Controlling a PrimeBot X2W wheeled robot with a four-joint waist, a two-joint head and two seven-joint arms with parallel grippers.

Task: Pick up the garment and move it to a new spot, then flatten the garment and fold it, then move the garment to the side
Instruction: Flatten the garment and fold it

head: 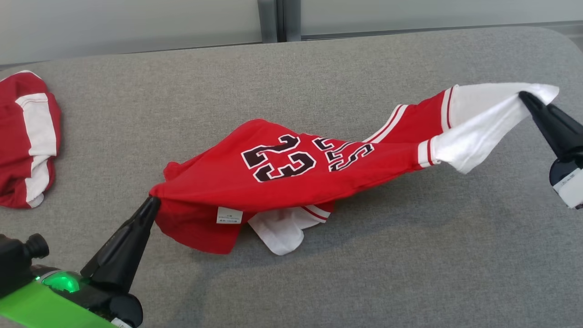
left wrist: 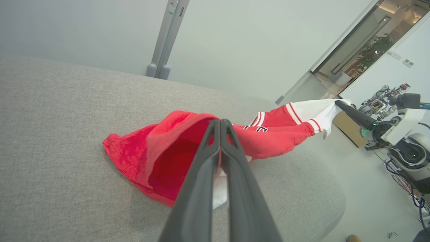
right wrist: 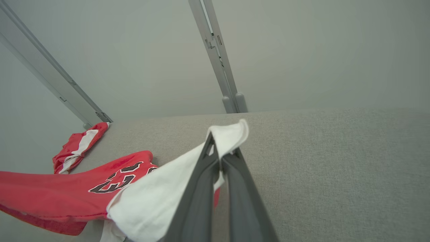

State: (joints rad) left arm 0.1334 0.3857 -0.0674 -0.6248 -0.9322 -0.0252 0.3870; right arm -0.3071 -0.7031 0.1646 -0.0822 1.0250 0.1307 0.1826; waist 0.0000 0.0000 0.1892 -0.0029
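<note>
We get soft, even light everywhere, nothing dim. The garment [head: 273, 182] drops a faint fuzzy shadow on the grey counter [head: 410, 273]. Wrist views bend lines at the edges, and the left tool [left wrist: 220, 121] and right tool [right wrist: 217, 151] blur near the lens. The doorway [left wrist: 366, 47] glares a bit.

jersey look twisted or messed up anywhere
Yes. The jersey sags bunched and twisted between the left gripper and right gripper, not flat: its lettering is creased and one white sleeve is tucked underneath.
</note>
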